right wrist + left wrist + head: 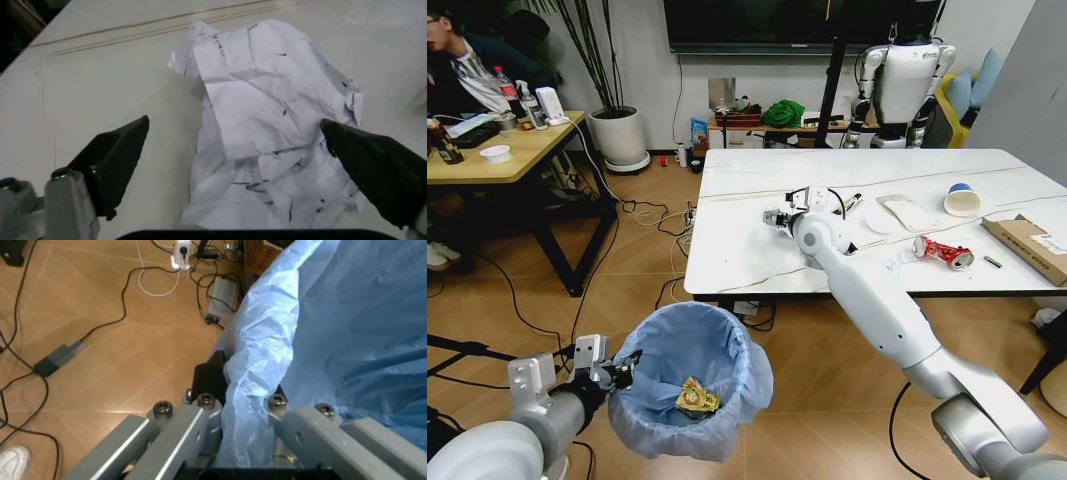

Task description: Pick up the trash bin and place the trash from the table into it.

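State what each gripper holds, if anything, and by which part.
The left gripper holds the trash bin by its bag-covered rim. The right gripper holds nothing; its open fingers straddle the crumpled paper on the table.

bin (689, 390) on floor before table (737, 250) | wrapper (696, 400) in bin | can (943, 252), cup (962, 199) on table's right

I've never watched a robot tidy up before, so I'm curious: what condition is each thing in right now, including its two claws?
Trash bin: upright, off the table, bag rim pinched by the left gripper; yellow wrapper inside.
Right gripper: open, fingers either side of the crumpled paper.
Crumpled paper: lying on the table, not gripped.
Red can: crushed, on its side.
Paper cup: on its side.
Cardboard box: flat at the table edge.
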Robot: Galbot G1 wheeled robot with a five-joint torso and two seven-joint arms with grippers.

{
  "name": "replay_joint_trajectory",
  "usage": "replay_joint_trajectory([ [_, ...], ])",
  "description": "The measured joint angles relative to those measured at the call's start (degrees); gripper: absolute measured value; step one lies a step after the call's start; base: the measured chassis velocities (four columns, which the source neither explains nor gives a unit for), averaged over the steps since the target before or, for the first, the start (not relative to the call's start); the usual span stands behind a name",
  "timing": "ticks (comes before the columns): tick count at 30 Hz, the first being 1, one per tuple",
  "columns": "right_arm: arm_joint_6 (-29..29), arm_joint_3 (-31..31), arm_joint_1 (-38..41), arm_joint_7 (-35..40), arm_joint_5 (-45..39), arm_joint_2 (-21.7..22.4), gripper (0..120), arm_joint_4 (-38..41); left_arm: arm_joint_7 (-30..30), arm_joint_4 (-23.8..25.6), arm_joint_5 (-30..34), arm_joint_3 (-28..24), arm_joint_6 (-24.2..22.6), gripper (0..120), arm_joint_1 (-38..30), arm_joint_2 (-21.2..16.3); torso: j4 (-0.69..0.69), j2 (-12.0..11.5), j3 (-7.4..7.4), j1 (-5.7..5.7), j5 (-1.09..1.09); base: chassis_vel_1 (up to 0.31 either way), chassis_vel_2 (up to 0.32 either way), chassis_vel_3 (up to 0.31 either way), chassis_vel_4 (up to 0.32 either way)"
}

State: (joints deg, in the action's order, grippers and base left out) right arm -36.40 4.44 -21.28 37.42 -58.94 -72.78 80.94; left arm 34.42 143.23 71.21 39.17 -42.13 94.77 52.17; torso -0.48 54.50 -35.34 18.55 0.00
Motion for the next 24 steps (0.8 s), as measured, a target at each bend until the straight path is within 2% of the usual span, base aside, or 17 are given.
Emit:
replay_joint_trajectory([
  [3,0.2,0.0,-0.2,0.0,0.6,0.1,76,-0.6,-0.1,0.0,0.1,0.0,0.0,3,-0.1,0.0,0.00,0.0,0.00,0.00,0.00,0.000,0.000,0.000,0.000],
  [5,0.3,0.0,-0.2,0.0,0.7,0.1,76,-0.7,-0.2,0.0,0.1,0.0,0.0,3,-0.1,0.0,0.00,0.0,0.00,0.00,0.00,0.000,0.000,0.000,0.000],
  [6,0.5,0.0,-0.4,-0.2,1.4,0.2,65,-1.1,-0.3,0.0,0.1,0.0,0.0,3,-0.1,0.0,0.00,0.0,0.00,0.00,0.01,0.000,0.000,0.000,0.000],
  [7,0.5,0.0,-0.4,-0.2,1.4,0.2,65,-1.1,-0.3,0.0,0.1,0.0,0.0,3,-0.1,0.0,0.00,0.0,0.00,0.00,0.01,0.000,0.000,0.000,0.000],
  [14,0.9,-0.1,-1.3,-1.1,2.8,0.9,36,-1.3,-0.7,0.0,0.2,0.1,0.0,3,0.1,-0.2,0.00,0.0,0.01,-0.01,0.00,0.000,0.000,0.000,0.000],
  [16,0.9,-0.2,-1.4,-1.1,2.8,0.9,35,-1.2,-0.7,0.0,0.2,0.2,0.0,3,0.1,-0.3,0.00,0.0,0.01,-0.01,0.00,0.000,0.000,0.000,0.000],
  [19,0.9,-0.2,-1.6,-1.1,2.8,1.3,16,-0.9,-0.8,0.0,0.2,0.5,0.0,3,0.2,-0.4,0.00,0.0,0.01,0.00,0.00,0.000,0.000,0.000,0.000],
  [22,0.9,-0.2,-1.6,-1.2,2.7,1.4,12,-0.6,-0.8,0.0,0.2,0.6,0.0,3,0.2,-0.3,0.00,0.0,0.00,0.00,0.01,0.000,0.000,0.000,0.000],
  [24,0.9,-0.1,-1.8,-1.2,2.6,1.7,1,-0.1,-0.8,0.0,0.2,0.6,0.0,3,0.3,-0.2,0.01,0.0,0.00,0.00,0.01,0.000,0.000,0.000,0.000],
])
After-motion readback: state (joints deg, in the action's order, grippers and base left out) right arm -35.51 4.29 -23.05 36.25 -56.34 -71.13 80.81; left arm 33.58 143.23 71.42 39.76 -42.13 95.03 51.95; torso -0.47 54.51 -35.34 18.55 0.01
